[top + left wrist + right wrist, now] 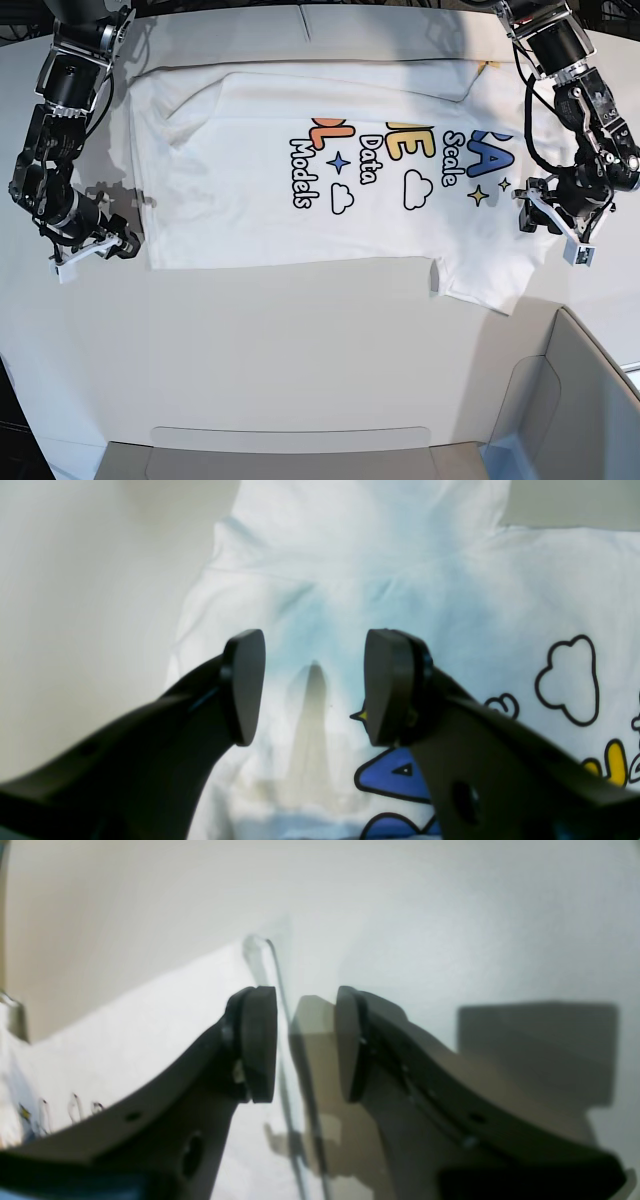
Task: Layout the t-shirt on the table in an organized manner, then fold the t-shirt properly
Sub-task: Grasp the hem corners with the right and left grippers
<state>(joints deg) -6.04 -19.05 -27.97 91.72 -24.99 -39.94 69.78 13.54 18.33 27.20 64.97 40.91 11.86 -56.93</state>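
The t-shirt (330,170) is lying flat on the table (300,350).
Left gripper (552,222) at 3 o'clock, right gripper (90,248) at 9 — both are partly open, holding nothing.

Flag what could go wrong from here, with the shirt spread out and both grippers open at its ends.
1. The right gripper sits at the t-shirt's bottom hem edge; closing there could catch only one layer or miss the fabric.
2. The left gripper hovers over a raised crease near the sleeve; pinching it could fold that wrinkle in.
3. The sleeve lies close to the grey bin, so dragging might snag its rim.
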